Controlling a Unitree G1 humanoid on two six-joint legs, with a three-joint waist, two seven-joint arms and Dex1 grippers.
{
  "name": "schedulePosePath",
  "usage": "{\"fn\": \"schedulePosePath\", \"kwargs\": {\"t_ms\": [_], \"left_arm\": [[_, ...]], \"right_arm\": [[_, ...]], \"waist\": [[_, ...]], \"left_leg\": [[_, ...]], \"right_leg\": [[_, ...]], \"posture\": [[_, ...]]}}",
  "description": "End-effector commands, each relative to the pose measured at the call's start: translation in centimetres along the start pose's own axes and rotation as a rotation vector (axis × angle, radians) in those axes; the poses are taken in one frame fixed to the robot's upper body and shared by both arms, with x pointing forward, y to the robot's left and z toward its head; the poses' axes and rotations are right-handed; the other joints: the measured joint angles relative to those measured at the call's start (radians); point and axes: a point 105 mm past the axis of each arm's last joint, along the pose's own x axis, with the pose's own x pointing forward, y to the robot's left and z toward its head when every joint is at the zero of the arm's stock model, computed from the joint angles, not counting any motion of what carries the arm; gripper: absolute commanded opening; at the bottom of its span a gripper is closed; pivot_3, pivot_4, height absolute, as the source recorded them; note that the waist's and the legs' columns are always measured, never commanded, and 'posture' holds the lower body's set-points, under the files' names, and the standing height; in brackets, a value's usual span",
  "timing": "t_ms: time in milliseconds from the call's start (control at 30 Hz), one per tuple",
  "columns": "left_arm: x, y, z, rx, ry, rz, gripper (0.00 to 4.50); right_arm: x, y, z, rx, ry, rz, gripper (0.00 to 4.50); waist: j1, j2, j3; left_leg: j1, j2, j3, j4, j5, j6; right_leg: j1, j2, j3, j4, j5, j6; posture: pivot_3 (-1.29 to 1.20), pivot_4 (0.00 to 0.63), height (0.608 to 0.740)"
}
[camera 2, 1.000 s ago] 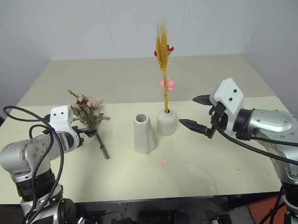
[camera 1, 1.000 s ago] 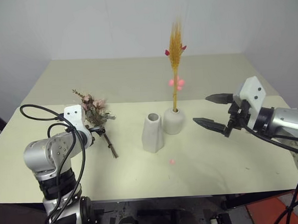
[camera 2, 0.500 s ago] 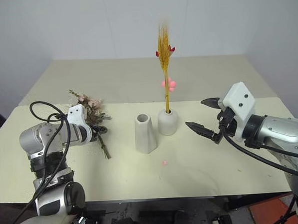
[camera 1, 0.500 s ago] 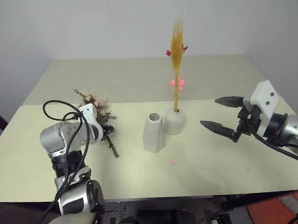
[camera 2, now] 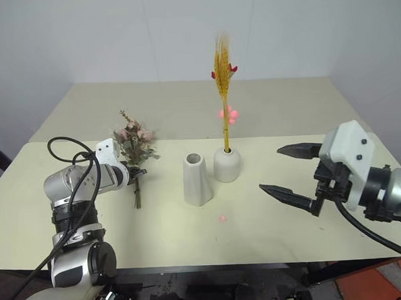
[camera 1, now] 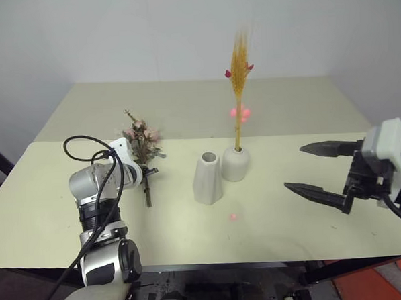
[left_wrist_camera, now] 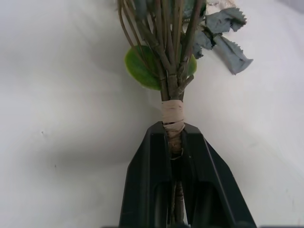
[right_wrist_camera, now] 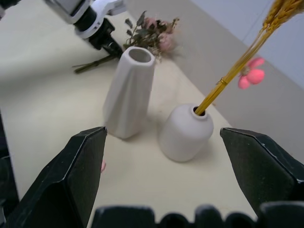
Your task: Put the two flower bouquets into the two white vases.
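**Left jaws clamped on rose bunch; tall vase empty at their 3 o'clock**

Near to far, head views, clock read on the table as seen from the head:

- Loose pink petal [camera 1: 233,217] lies nearest on the table [camera 1: 192,238], just in front of the vases. Not a task item.
- Right gripper [camera 2: 290,171] hangs at the near right, jaws spread wide, nothing between them, well apart from both vases. Its wrist view looks straight at the pair.
- Left gripper [left_wrist_camera: 175,142] is closed on the rose bouquet [camera 1: 143,141]. Wrist view: both fingers pinch the stems at the pale tape wrap, heads fanning out beyond the tips. Stem ends trail toward 6 o'clock, blooms point to 12. Long axis roughly near-to-far, low to the table; can't tell whether the stem ends touch it.
- Tall tapered vase [camera 1: 207,178] is empty, mouth open upward. It sits at about 3 o'clock from the left jaws, near, and touching or just beside the round vase.
- Round vase [camera 1: 235,163] at the tall one's 1 o'clock already holds the yellow stalk bunch [camera 1: 237,74], upright.

Judgement: half done. Left arm is the nearer one and already has the grip. The next move turns on swinging the bunch upright, stems down, and centring the stem ends over the tall vase's mouth. Risk is clipping the yellow stalks beside it.
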Motion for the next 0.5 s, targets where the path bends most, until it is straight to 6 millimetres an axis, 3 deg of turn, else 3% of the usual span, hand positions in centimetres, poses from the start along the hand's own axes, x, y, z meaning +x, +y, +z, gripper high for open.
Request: {"fn": "schedulePosePath", "kwargs": {"t_ms": [33,167,267,400,500], "left_arm": [[-3.0,-2.3,6.0,-0.035,-0.352,-0.204,0.04],[-6.7,-5.1,9.8,-0.003,-0.517,-0.449,0.04],[-10.2,-8.1,11.8,0.004,-0.597,-0.735,0.04],[-13.3,-11.8,11.8,0.112,-0.605,-1.043,0.04],[-14.6,-14.6,10.0,0.248,-0.557,-1.239,0.04]], "right_arm": [[-1.4,-0.2,0.4,-0.044,0.028,-0.014,4.5],[-2.7,0.3,-1.0,-0.022,0.115,-0.006,4.5],[-3.3,0.4,-1.8,-0.001,0.142,-0.019,4.5],[-3.8,0.3,-2.3,0.016,0.151,-0.06,4.5],[-3.8,0.4,-2.2,0.01,0.137,-0.099,4.5]], "waist": [[0.001,0.0,0.0],[0.003,-0.001,0.0],[0.003,-0.001,0.0],[0.003,-0.001,0.0],[0.002,-0.001,0.0]], "left_leg": [[-0.001,0.0,0.0,0.0,0.0,0.0],[-0.004,0.0,0.0,0.0,0.0,0.0],[-0.004,0.0,0.0,0.001,0.0,0.0],[-0.003,0.0,0.0,0.001,0.0,0.0],[-0.003,0.0,0.001,0.001,0.0,0.0]], "right_leg": [[-0.001,0.0,0.0,0.0,0.0,0.0],[-0.002,0.0,0.0,0.0,0.0,0.0],[-0.002,-0.001,-0.001,-0.001,0.0,0.0],[-0.001,0.0,-0.001,-0.001,-0.001,0.001],[-0.001,0.0,0.0,-0.001,-0.001,0.001]], "posture": [[0.0,0.15,0.74],[0.0,0.15,0.74],[0.0,0.15,0.74],[0.0,0.15,0.74],[0.0,0.15,0.74]]}}
